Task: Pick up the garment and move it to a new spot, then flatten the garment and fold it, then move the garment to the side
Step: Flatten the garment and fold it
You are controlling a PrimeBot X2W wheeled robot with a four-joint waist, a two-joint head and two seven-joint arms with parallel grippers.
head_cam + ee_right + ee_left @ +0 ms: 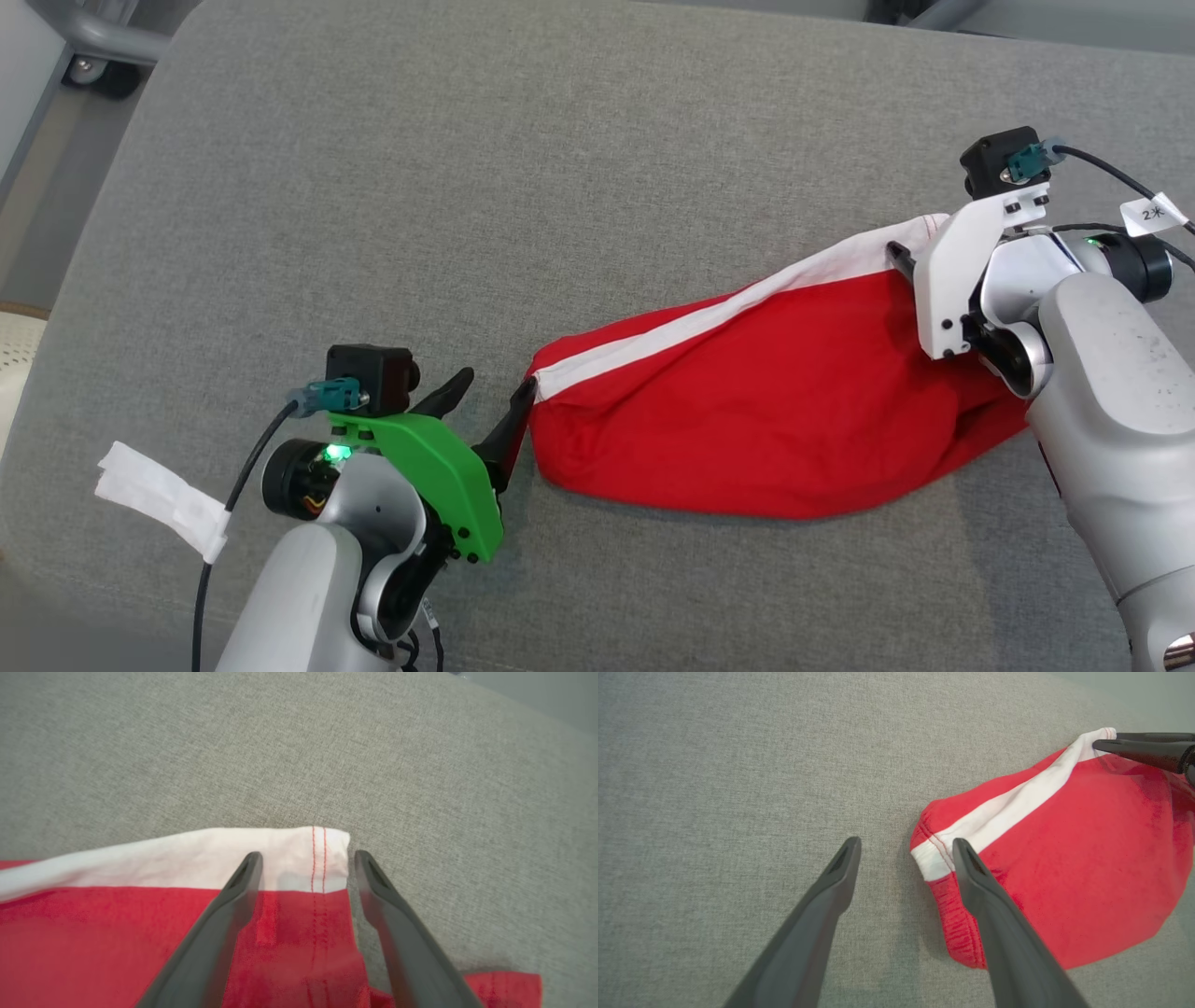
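1. Garment [775, 411]: one, red, with one white band [728, 313] along its far edge. It lies bunched, not flat, on the grey worktop [373, 187], right of centre in the head view.
2. Long axis: runs roughly 8 o'clock to 2 o'clock in the head view.
3. Left claw [495, 385]: spread, holding nothing. The garment's 8 o'clock end lies just beside it, at its 3 o'clock. In the left wrist view one finger is over the hem corner and the other over bare worktop. Cannot tell if it touches.
4. Right claw [308, 855]: spread, holding nothing. Its fingers straddle the band's stitched corner at the 2 o'clock end.
5. Judgement: each arm sits at its own end, so neither is nearer. The next move likely turns on both claws pinching these two corners, then drawing apart along the axis to flatten.
6. Count: one garment, one band, two claws.
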